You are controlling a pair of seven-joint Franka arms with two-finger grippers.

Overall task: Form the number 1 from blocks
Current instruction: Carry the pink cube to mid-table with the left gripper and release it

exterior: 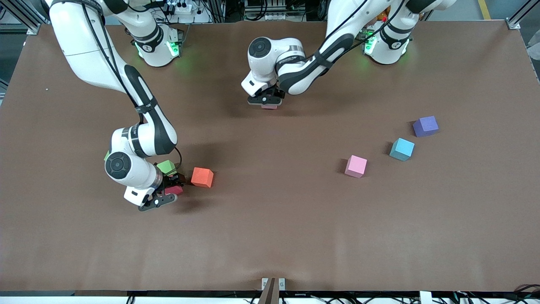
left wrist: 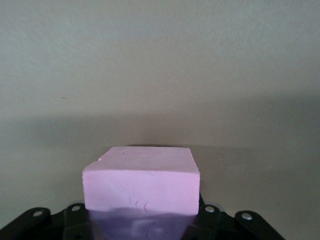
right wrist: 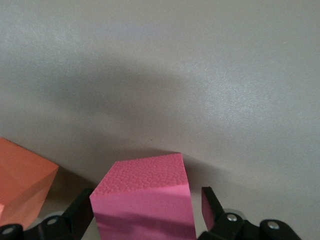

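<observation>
Two grips are under way: the left gripper [exterior: 266, 102] pinches a pink block [left wrist: 141, 180] low over the table's middle, the right gripper [exterior: 168, 192], jaws spread, straddles the red block [right wrist: 145, 200] beside the orange block [exterior: 202, 177], which next needs squeezing.

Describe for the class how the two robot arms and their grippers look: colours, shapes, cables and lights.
Both arms are glossy white with rounded segments and black bands at the joints. Round dark caps cover the wrist joints. Thin black cables run along the outside of each arm. Green lights glow at both bases. The left gripper and right gripper are black two-finger units under white wrist housings; silver screws show on the fingers.
</observation>
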